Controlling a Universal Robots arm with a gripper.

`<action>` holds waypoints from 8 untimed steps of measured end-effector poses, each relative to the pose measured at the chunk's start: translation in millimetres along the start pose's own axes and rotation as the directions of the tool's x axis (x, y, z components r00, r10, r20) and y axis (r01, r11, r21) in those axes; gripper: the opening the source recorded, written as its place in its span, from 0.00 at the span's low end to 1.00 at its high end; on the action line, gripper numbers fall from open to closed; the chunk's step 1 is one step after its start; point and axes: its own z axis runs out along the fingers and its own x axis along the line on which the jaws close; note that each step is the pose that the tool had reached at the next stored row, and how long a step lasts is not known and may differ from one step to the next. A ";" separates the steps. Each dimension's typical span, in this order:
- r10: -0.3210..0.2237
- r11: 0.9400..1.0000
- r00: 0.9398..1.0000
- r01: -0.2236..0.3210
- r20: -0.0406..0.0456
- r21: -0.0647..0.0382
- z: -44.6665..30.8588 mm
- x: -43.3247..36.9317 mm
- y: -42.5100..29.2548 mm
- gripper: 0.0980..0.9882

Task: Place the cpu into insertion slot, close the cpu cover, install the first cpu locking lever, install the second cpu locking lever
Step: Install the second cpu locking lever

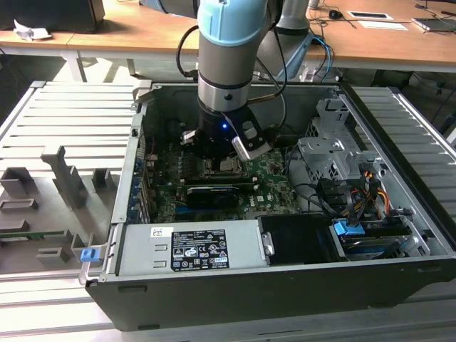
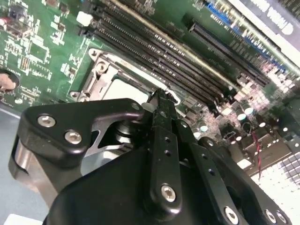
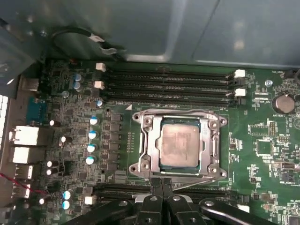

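Observation:
In the first wrist view the cpu point(image 3: 179, 145) lies flat in the insertion slot point(image 3: 218, 123), silvery-grey top up. The silver cpu cover point(image 3: 150, 146) is folded down around it, framing the chip. My gripper point(image 3: 161, 181) is shut, its black fingers pressed together, with the tips at the socket's edge beside a thin metal lever point(image 3: 201, 183). The second wrist view has the gripper point(image 2: 159, 95) just over the socket rim, with the cpu point(image 2: 125, 89) behind it. In the exterior view the gripper point(image 1: 219, 158) reaches down into the open computer case over the socket point(image 1: 222, 167).
Several long black memory slots point(image 3: 168, 84) run along both sides of the socket. A long black card point(image 1: 212, 194), the power supply box point(image 1: 189, 248), a metal drive cage point(image 1: 328, 153) and loose cables point(image 1: 335, 194) crowd the case. Its walls point(image 1: 135, 178) surround the green board.

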 end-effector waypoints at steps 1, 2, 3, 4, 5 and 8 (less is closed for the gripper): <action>0.000 1.000 1.000 0.000 0.000 -0.007 0.0 0.5 -0.9 0.01; 0.000 1.000 1.000 0.000 0.001 -0.013 0.1 2.2 -1.4 0.01; 0.000 1.000 1.000 0.000 0.001 -0.016 0.3 3.4 -1.8 0.01; 0.000 1.000 1.000 0.000 0.001 -0.017 0.5 4.9 -2.3 0.01; 0.000 1.000 1.000 0.000 0.001 -0.018 0.8 6.4 -2.7 0.01; 0.000 1.000 1.000 0.000 0.001 -0.018 4.1 10.1 -3.8 0.01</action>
